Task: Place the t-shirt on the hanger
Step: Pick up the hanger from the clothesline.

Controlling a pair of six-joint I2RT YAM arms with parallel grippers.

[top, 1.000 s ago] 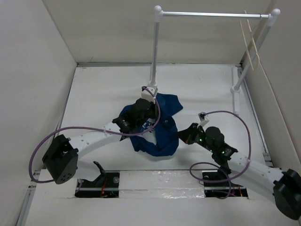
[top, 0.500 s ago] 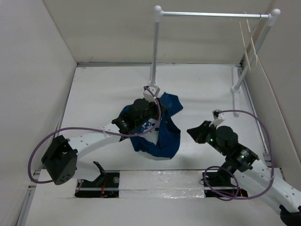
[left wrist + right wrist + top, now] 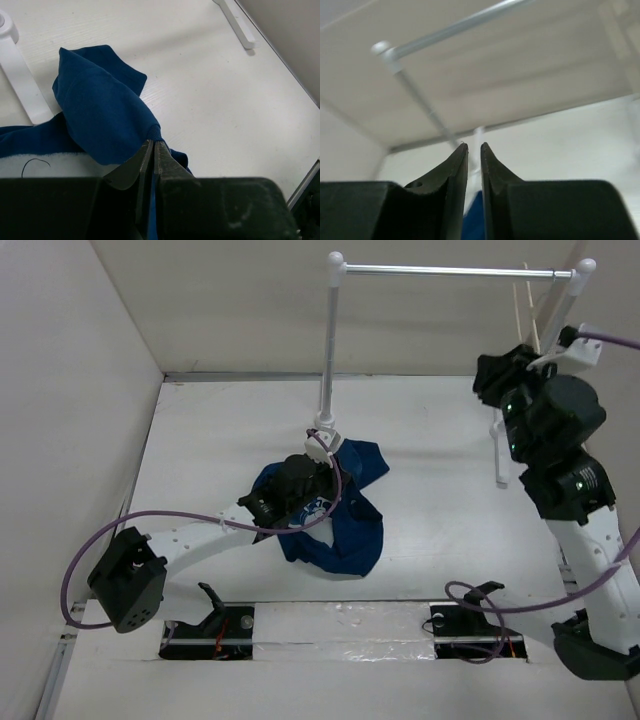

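The dark navy t-shirt [image 3: 345, 530] lies crumpled on the white table, its white graphic partly showing by my left wrist. My left gripper [image 3: 322, 462] is shut on a fold of the t-shirt [image 3: 100, 105], with the fingertips [image 3: 153, 143] pinching a fabric edge well above the table. The pale wooden hanger [image 3: 530, 310] hangs at the right end of the rack bar. My right gripper [image 3: 487, 378] is raised high, just left of and below the hanger, jaws nearly together and empty [image 3: 474, 146]. A bit of the t-shirt [image 3: 472, 220] shows blue below it.
A tall white rack with a silver bar [image 3: 450, 271] stands at the back; its left post [image 3: 328, 350] rises just behind the t-shirt, with its foot [image 3: 20, 75] beside the cloth. The right post [image 3: 505, 425] stands near the right wall. Walls enclose the table.
My right arm has swung up and back from beside the t-shirt to near the rack's right end by the hanger. My left gripper holds the cloth in about the same place.
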